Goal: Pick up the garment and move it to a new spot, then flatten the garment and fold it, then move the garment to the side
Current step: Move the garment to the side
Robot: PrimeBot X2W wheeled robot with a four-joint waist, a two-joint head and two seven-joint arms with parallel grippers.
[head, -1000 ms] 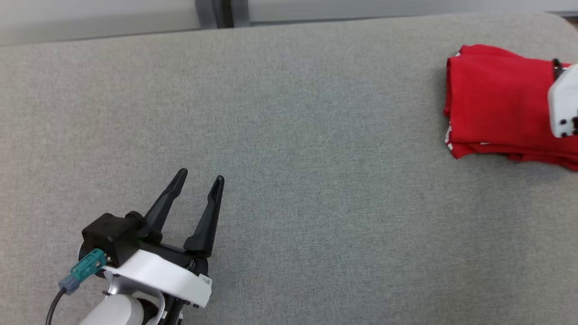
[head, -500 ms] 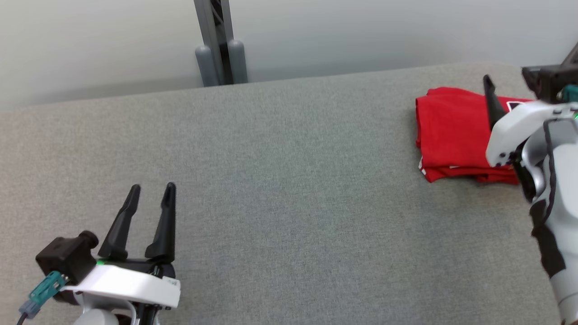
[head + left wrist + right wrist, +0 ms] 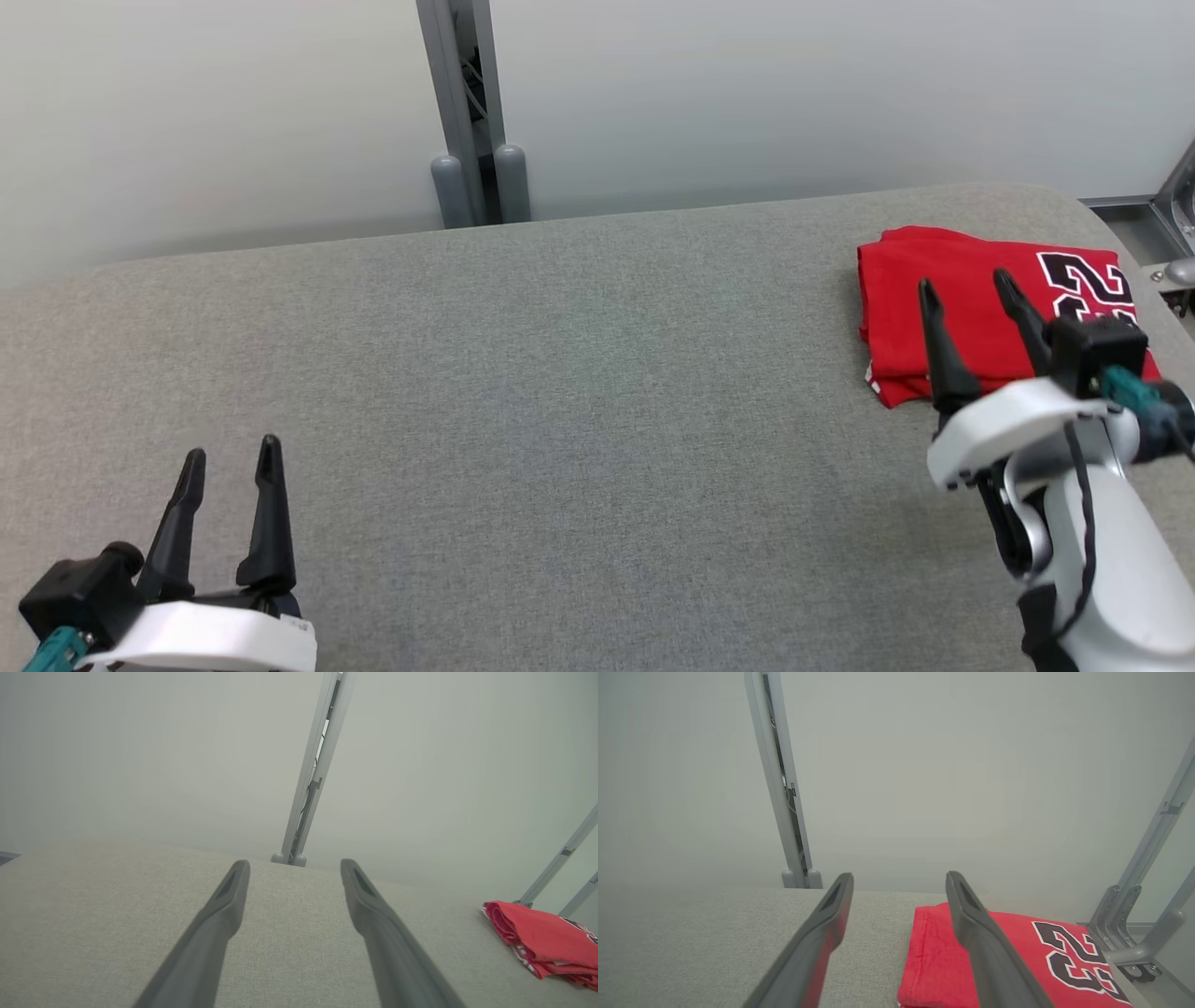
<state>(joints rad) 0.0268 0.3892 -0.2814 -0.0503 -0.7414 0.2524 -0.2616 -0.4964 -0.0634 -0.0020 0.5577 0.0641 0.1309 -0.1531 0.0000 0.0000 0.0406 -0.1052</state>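
One shirt (image 3: 971, 289) (image 3: 546, 940) (image 3: 934, 956): red knit, folded into a flat stacked rectangle, black numerals edged in white on top. It lies at the far right end of the table (image 3: 597, 373), near the rounded corner.

One table, padded, with a grey woven cover.

Two grippers, each with two long dark tapered fingers. The right gripper (image 3: 964, 280) (image 3: 900, 877) is spread wide with nothing between the fingers, and its tips sit over the shirt's near left part (contact with the cloth: can't tell). The left gripper (image 3: 232, 448) (image 3: 294, 864) is also fully spread and empty. It is over bare cover at the near left, well apart from the shirt.

Behind the table is a plain pale wall and one grey metal post (image 3: 462, 93) with two rounded caps at its base.
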